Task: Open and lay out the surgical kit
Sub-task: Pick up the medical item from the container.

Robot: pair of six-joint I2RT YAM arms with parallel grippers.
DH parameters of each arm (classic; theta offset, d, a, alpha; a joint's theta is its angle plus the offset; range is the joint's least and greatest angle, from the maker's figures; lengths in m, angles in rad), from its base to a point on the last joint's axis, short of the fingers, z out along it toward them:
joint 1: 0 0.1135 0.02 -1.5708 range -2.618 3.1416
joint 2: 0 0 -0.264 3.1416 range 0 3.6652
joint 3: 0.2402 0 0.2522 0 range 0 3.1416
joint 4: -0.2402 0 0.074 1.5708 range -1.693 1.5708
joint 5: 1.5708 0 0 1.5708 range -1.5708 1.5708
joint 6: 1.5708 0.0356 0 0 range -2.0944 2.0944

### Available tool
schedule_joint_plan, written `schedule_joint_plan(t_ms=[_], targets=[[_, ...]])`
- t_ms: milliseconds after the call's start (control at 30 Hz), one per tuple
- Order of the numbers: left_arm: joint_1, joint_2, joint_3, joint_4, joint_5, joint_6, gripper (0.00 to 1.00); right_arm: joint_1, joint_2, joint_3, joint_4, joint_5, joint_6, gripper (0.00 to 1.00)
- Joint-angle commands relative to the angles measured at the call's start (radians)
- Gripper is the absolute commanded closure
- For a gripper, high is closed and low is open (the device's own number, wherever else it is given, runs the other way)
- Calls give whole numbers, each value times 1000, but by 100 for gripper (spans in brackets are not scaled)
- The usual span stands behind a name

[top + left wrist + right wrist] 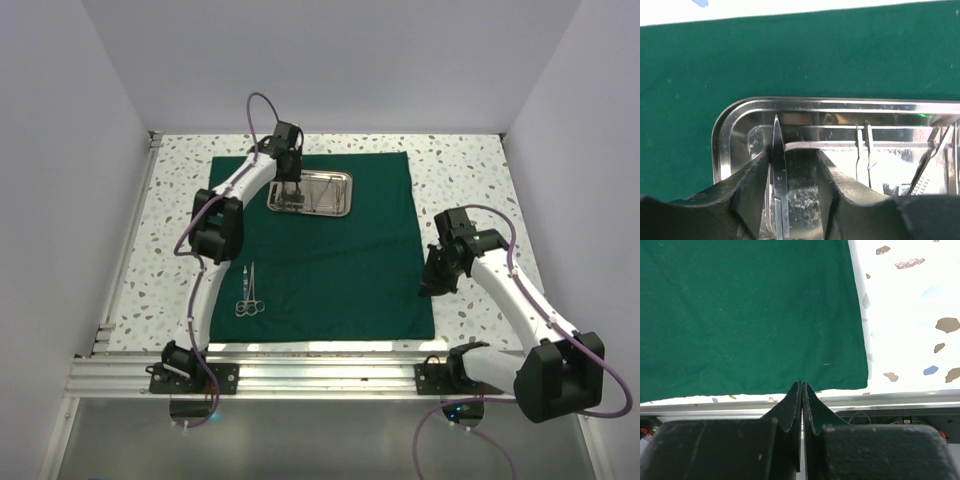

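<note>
Seemingly a scissor blade (778, 160) stands between parted left jaws; right jaws clenched.

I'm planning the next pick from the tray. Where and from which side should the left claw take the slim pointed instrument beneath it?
Grip the instrument mid-shaft, coming straight down from above. It is slim and lies along the tray floor, whose raised rim would hamper a sideways approach. The left claw straddles its narrow width, one finger each side.
</note>
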Motion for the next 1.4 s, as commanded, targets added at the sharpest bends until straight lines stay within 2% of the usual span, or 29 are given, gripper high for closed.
schedule_joint_plan(t_ms=[0,400,633,767,833,867,933,1100,1367], targets=[[10,85,0,-49,-55,18,55,-6,20,26,31,3,8,100],[69,159,31,-189,-163,-12,66,-6,74,43,60,-9,8,100],[72,143,14,-183,-90,25,69,-5,88,44,72,-17,6,100],[70,123,-13,-194,-52,42,78,-4,96,44,85,-25,9,100],[69,116,-23,-201,-44,47,86,-4,103,44,89,-28,9,100],[69,111,-32,-204,-38,50,94,-4,106,44,95,-32,11,100],[65,109,-38,-214,-16,50,100,-4,116,46,106,-38,14,100],[62,105,-39,-215,5,50,100,-4,135,47,129,-63,22,100],[62,-38,-21,-138,50,21,100,-4,140,46,149,-80,23,100]])
